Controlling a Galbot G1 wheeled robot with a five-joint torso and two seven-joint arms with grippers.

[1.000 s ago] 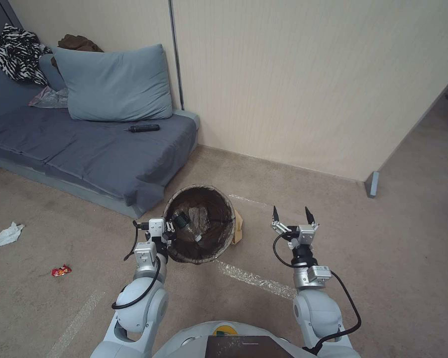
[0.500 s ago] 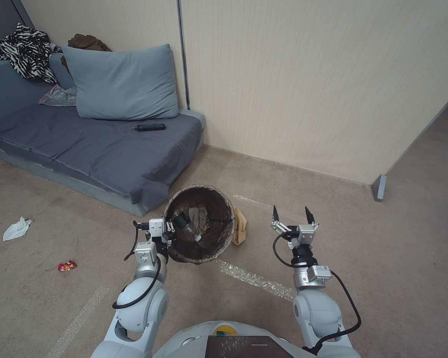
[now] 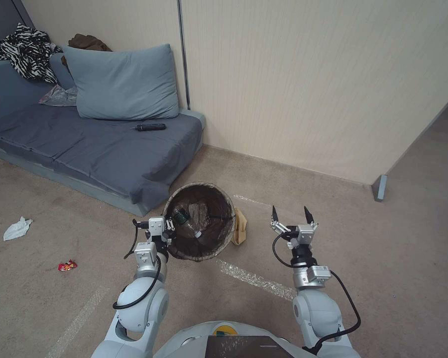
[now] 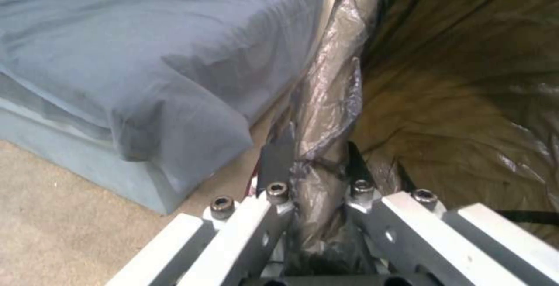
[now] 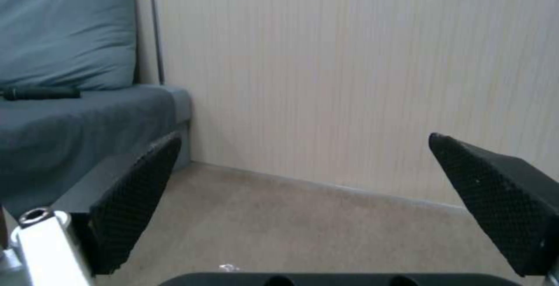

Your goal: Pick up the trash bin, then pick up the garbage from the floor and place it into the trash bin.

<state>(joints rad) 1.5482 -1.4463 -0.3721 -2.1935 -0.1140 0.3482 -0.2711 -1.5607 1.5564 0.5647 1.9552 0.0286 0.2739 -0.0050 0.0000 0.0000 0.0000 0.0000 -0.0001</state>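
Observation:
The trash bin [image 3: 224,198], lined with a dark brown bag, hangs tilted in front of me with my left gripper [image 3: 170,229] shut on its left rim. The left wrist view shows both fingers pinching the bag-covered rim [image 4: 323,115]. Inside the bin lie a clear green-labelled bottle [image 3: 185,223] and crumpled plastic. A crumpled brown paper bag [image 3: 240,225] lies on the carpet right beside the bin. A white tissue [image 3: 17,228] and a red snack wrapper [image 3: 66,266] lie on the floor at the far left. My right gripper [image 3: 290,214] is open and holds nothing, to the right of the bin.
A low grey sofa bed [image 3: 84,149] with a blue pillow [image 3: 120,83] and a dark tool [image 3: 151,127] stands at the left. A beige wall [image 3: 308,84] runs behind, ending at a corner post [image 3: 379,187]. Tape strips [image 3: 256,279] mark the carpet.
Between the oldest frame and half a second ago the whole head view shifted as the camera turned. Since then the bin has stayed at about the same height in my left gripper. The right arm has kept still.

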